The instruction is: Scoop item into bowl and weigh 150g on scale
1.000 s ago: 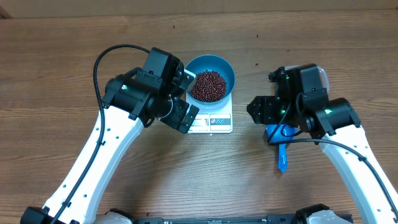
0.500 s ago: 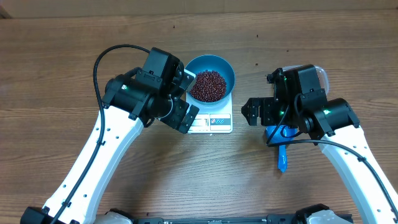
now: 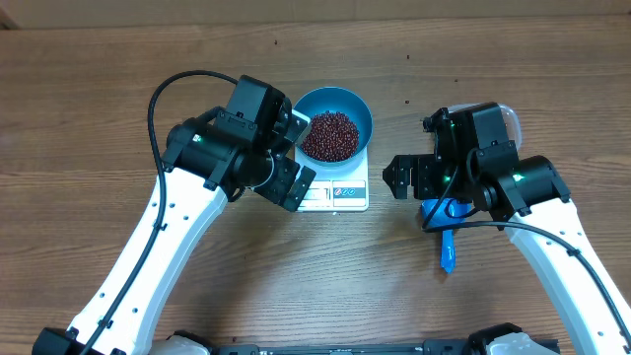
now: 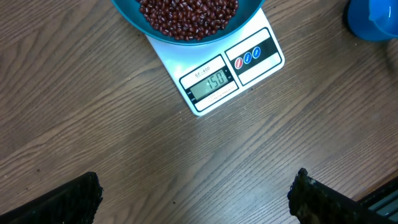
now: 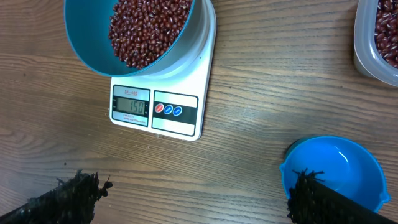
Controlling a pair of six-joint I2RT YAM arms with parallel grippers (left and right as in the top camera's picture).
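The right fingers point(image 5: 73, 194) are spread wider than a second ago and hold nothing. Their dark tips sit at the lower corners of the right wrist view with bare wood between them. The left fingers point(image 4: 65, 198) are just as wide apart and empty, unchanged over that second, hanging over the worktop point(image 3: 99, 79) at the lower left of the scale point(image 3: 340, 193).

Only that opening on the right differs. The scoop point(image 3: 449, 247) lies flat on the worktop right of centre in the overhead view, its cup under the right arm and its handle pointing toward the bottom of the frame. In the right wrist view the cup is empty, and the right-hand fingertip overlaps its near edge, so I cannot tell whether they touch.

The bowl point(image 3: 345, 102) sits on the scale at the top centre of the overhead view, with the beans point(image 3: 329, 136) heaped inside. The display point(image 5: 131, 107) seems to read 150, so the weighing looks done and the scoop looks set aside.

The beans are small, glossy, dark red-brown ovals in a loose, grainy pile. The bowl is round, smooth, bright blue plastic, about as wide as the platform under it. The scale is white and oblong with rounded corners, with a grey screen and three small round buttons along its near edge. The scoop is a purer blue, with a round cup. A clear tub point(image 5: 362, 43) of beans shows at the upper right of the right wrist view. The worktop is brown wood grain.
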